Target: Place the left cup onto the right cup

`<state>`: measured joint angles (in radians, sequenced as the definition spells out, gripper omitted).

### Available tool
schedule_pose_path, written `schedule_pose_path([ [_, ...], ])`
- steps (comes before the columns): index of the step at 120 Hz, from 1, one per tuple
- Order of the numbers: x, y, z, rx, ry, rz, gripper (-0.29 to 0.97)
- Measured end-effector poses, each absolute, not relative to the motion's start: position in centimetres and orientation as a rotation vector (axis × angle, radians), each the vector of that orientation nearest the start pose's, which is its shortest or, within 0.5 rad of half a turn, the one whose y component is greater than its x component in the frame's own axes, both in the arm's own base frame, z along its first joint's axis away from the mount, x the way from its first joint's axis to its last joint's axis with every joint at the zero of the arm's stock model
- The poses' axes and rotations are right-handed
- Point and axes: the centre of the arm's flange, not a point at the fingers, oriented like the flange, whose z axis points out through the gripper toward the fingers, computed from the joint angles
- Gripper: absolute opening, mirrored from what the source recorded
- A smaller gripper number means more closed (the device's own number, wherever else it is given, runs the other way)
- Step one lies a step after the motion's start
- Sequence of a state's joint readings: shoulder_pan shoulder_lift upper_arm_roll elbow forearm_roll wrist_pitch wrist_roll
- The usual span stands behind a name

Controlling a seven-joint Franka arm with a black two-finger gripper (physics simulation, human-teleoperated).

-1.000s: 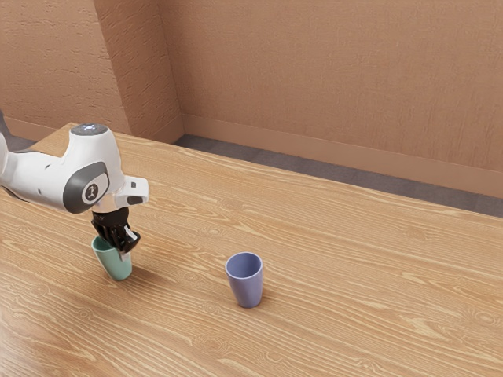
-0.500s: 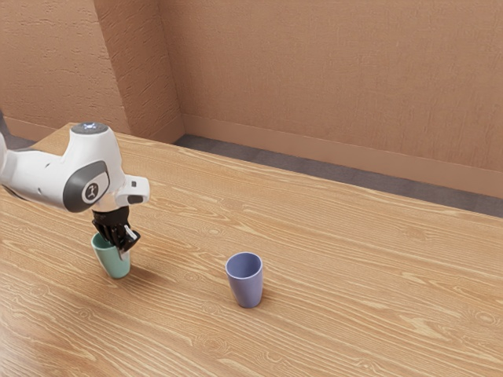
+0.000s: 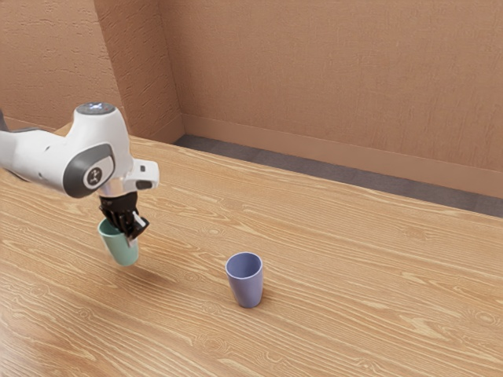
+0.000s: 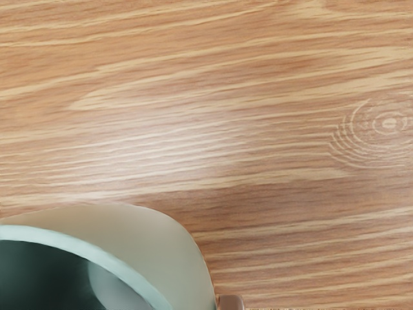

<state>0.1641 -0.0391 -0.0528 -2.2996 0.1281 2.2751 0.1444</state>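
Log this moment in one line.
gripper: shut on green cup | green cup: tilted, off table | purple cup: upright, free | stack: not yet done

1. The desk [image 3: 354, 236] is a broad top of pale wood, with long grain lines running across it.
2. One blue cup [image 3: 244, 279] stands upright on it, mouth up, its base flat on the boards, well in from every visible edge.
3. To the exterior view's left of the blue cup a soft shadow [image 3: 161, 276] lies on the wood, apart from the cup's base.
4. In the wrist view the desk [image 4: 193, 97] shows the same grain, with a ringed knot [image 4: 386, 123] in it.
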Motion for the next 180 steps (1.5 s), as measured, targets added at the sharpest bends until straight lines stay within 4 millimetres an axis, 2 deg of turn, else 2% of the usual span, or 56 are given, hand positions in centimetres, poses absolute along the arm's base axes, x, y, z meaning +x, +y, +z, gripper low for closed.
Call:
schedule_pose_path([
  [13,50.9,3.6,38.4,-3.025,0.204,-0.016,-0.1],
  [24,51.0,1.0,39.4,-3.016,0.244,-0.012,-0.1],
  [34,51.3,-0.5,40.2,-3.012,0.253,-0.013,-0.1],
  [63,51.7,-2.2,41.8,-3.011,0.204,0.006,-0.1],
  [86,51.6,-3.7,42.0,-3.012,0.182,0.018,-0.1],
  [125,51.8,-9.0,43.8,-3.004,0.211,-0.009,-0.1],
  [180,51.6,-13.5,47.2,-2.996,0.172,-0.033,-0.1],
])
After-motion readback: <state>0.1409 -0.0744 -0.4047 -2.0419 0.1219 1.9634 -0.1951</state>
